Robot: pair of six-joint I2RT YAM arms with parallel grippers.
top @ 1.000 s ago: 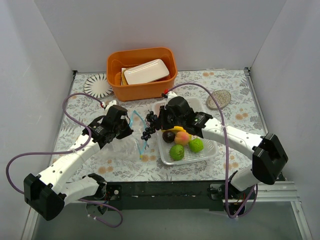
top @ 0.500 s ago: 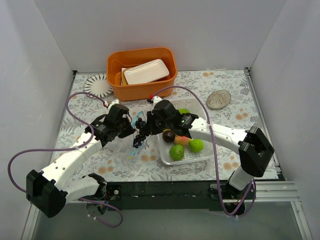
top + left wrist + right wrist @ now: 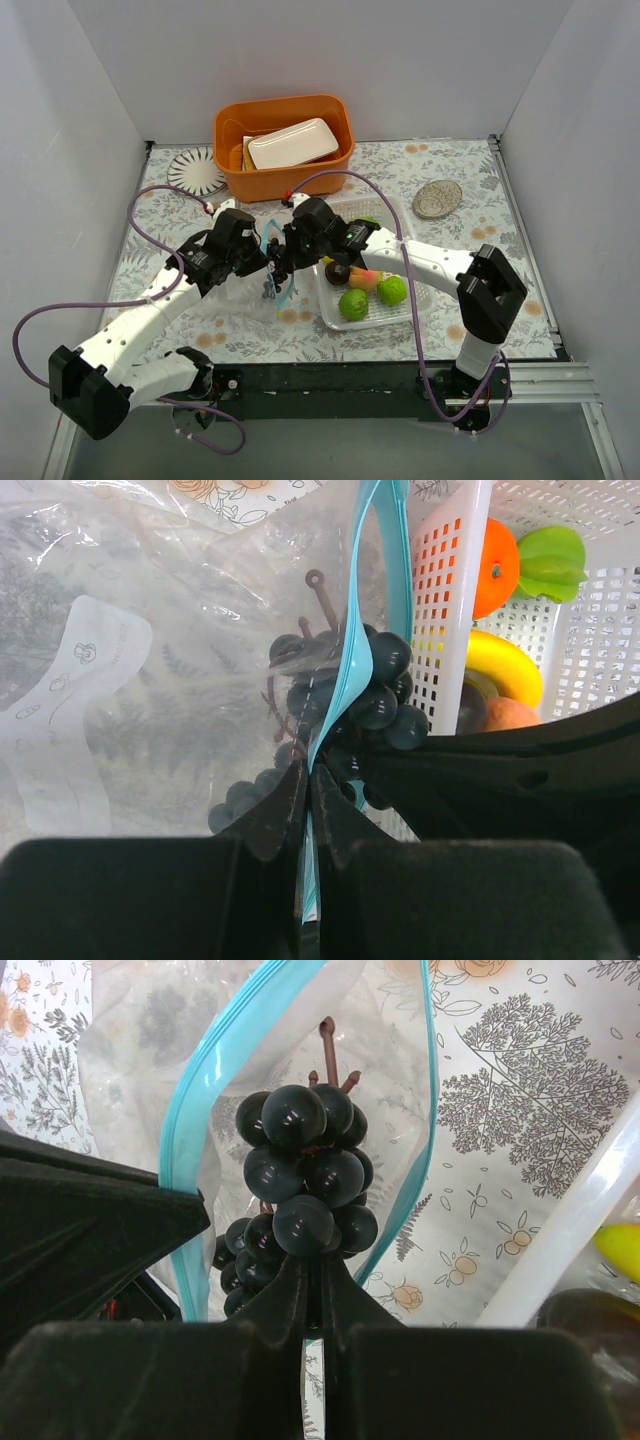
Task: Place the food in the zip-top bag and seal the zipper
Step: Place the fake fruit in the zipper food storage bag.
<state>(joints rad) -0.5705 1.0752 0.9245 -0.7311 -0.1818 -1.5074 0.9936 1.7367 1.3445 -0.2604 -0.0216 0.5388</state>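
Note:
The clear zip-top bag (image 3: pixel 235 298) lies left of the white basket (image 3: pixel 405 312). My left gripper (image 3: pixel 308 775) is shut on its teal zipper (image 3: pixel 378 580), holding one lip up so the mouth gapes. My right gripper (image 3: pixel 318 1265) is shut on the black grapes (image 3: pixel 300 1180). The bunch hangs right in the mouth, between the two zipper lips (image 3: pixel 225 1060), and shows from the other side as grapes (image 3: pixel 380 700). In the basket lie two limes (image 3: pixel 352 304), a peach (image 3: pixel 367 278), a dark plum (image 3: pixel 338 272), a banana (image 3: pixel 500 665), an orange (image 3: pixel 497 565) and a lobed green fruit (image 3: pixel 550 562).
An orange bin (image 3: pixel 240 175) holding a white dish (image 3: pixel 292 143) stands at the back. A patterned round mat (image 3: pixel 195 170) lies to its left and a small round dish (image 3: pixel 437 198) at the back right. The two grippers are almost touching.
My right gripper has carried the grapes leftward from beside the basket into the bag's mouth. The left gripper has kept its hold on the zipper with little movement.

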